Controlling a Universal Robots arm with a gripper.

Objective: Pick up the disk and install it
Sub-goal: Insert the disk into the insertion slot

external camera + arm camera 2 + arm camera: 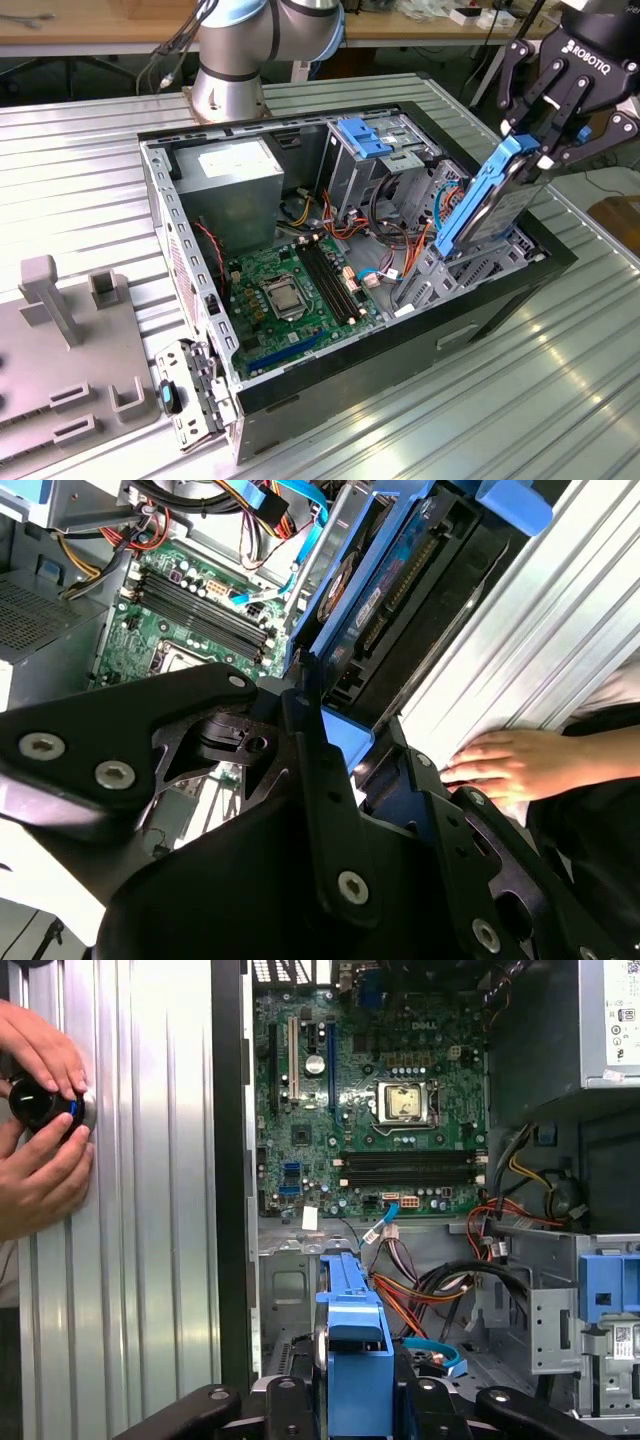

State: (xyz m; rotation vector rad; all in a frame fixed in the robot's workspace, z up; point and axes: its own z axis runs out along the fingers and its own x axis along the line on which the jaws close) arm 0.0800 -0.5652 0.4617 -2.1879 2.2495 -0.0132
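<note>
Disk (492, 205) stands tilted, top end pinched by claw (537, 150), bottom inside case (400, 368)

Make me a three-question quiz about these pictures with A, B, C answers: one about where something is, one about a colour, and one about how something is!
1. Where is the disk?
A. On a shelf.
B. In the gripper, at the case's edge on the exterior view's right.
C. In a drawer.

2. What colour are the disk's rails?
A. Red.
B. Yellow.
C. Blue.

3. How is the case?
A. Open.
B. Closed by a lid.
C. Upside down.

Answers: 1 B, the gripper clasps the disk's top end over the case; 2 C, bright blue strips run along its edges; 3 A, the green board inside shows.
</note>
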